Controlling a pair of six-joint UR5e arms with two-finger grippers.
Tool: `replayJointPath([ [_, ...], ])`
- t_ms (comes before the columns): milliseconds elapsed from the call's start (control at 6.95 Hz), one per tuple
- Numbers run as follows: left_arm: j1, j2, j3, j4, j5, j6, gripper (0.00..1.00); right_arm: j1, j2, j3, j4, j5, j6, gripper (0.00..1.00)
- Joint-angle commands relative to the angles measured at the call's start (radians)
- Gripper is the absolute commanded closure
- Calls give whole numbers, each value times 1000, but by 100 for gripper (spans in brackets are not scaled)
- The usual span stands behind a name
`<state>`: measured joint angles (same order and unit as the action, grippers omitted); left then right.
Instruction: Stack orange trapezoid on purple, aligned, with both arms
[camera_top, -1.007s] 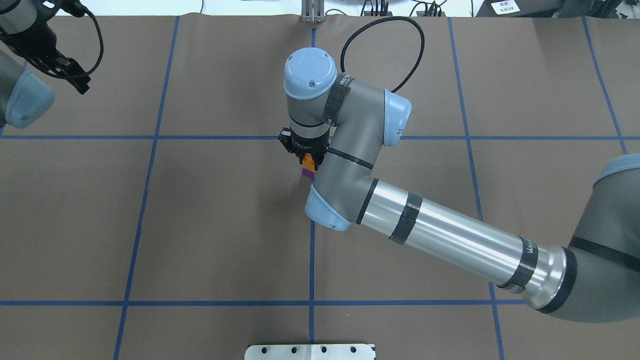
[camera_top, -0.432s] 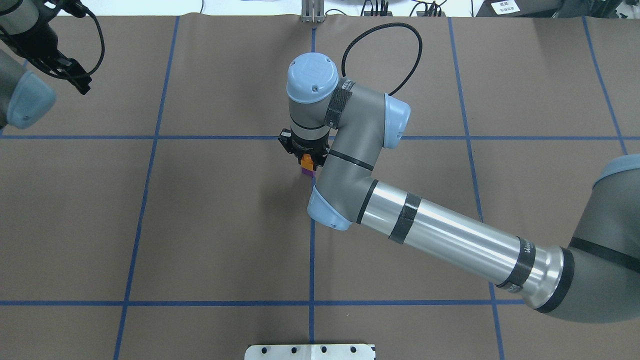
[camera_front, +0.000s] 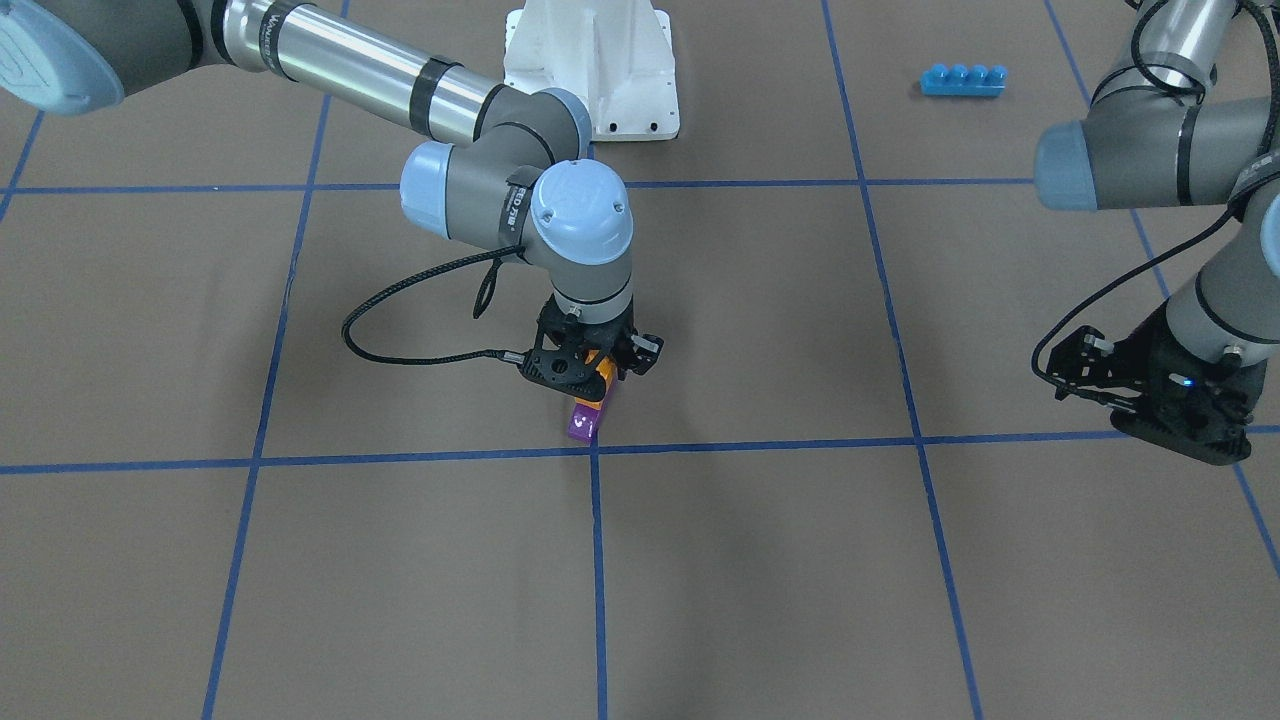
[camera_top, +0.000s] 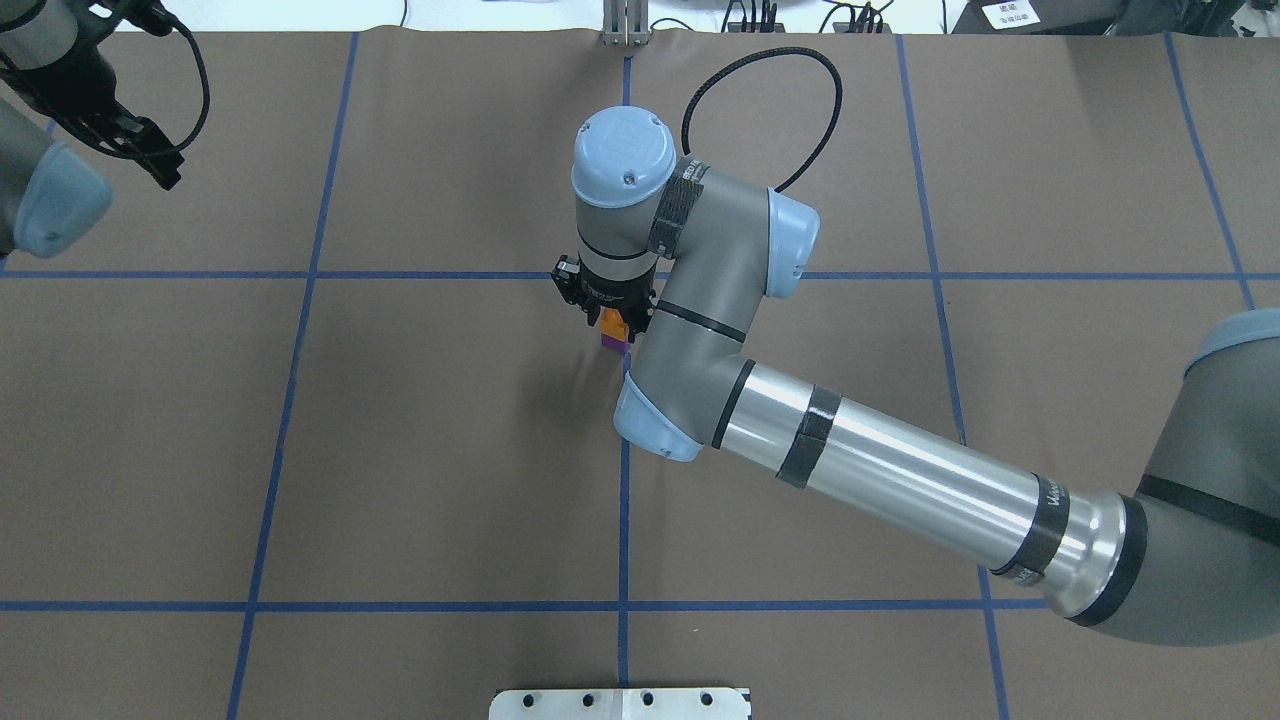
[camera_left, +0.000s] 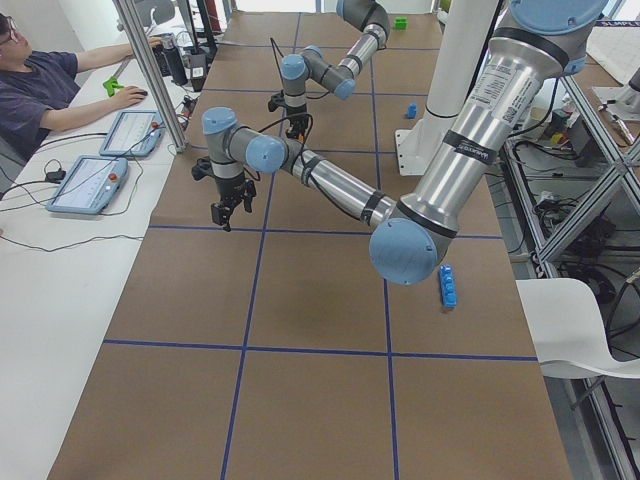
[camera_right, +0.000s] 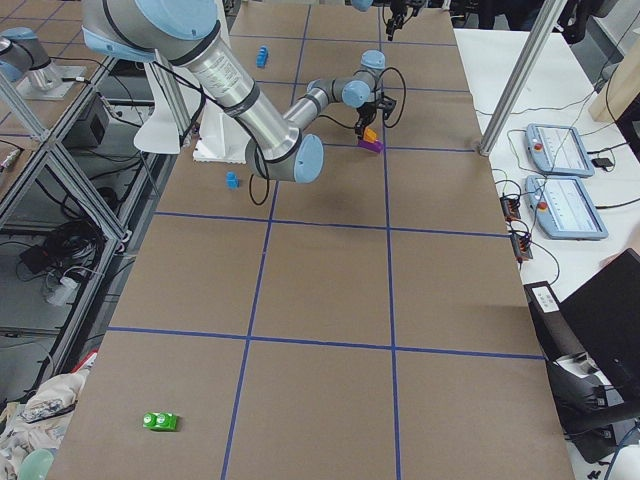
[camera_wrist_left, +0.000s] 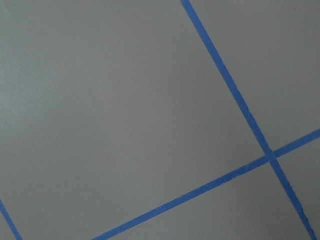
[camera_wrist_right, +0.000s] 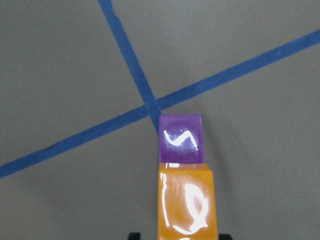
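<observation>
Over the last second the right pincer (camera_front: 598, 372) has eased down and a touch towards the robot's left, so the orange trapezoid (camera_wrist_right: 186, 202) between its opening jaws shows less in the overhead view and now sits right against the purple (camera_wrist_right: 180, 137). The purple lies directly under the pincer's tips, beside a crossing of blue tape lines (camera_wrist_right: 150, 107). I judge this to be the seating step: the bricks meet, but from the front the orange one looks tilted, and whether its underside has pressed home onto the stud cannot be told. The left pincer (camera_front: 1075, 365) hangs well apart from the right one with its jaws seemingly parted and nothing in them. White lettering on the right forearm's end band (camera_top: 1052, 497) is too small to read, and neither brick shows any print.
</observation>
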<state>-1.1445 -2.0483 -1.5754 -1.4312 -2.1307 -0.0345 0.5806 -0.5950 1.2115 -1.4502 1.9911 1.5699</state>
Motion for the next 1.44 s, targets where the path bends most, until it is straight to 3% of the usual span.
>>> replayJointPath([
  [0,0,2,0,-2,0,5,0,2,6,28,-2,2,-1,0],
  [144,-4,4,2,-27,-2,8,0,31,1,102,-19,15,-1,0],
  [432,-50,25,11,-35,-29,89,0,109,-37,335,-233,49,-102,0],
  [719,-157,95,49,-37,-61,267,0,223,-229,593,-422,89,-390,0],
  [1151,-363,233,78,-119,-178,383,0,477,-533,639,-411,202,-873,0],
  [1295,-380,262,81,-159,-178,381,0,583,-622,631,-411,242,-1085,0],
])
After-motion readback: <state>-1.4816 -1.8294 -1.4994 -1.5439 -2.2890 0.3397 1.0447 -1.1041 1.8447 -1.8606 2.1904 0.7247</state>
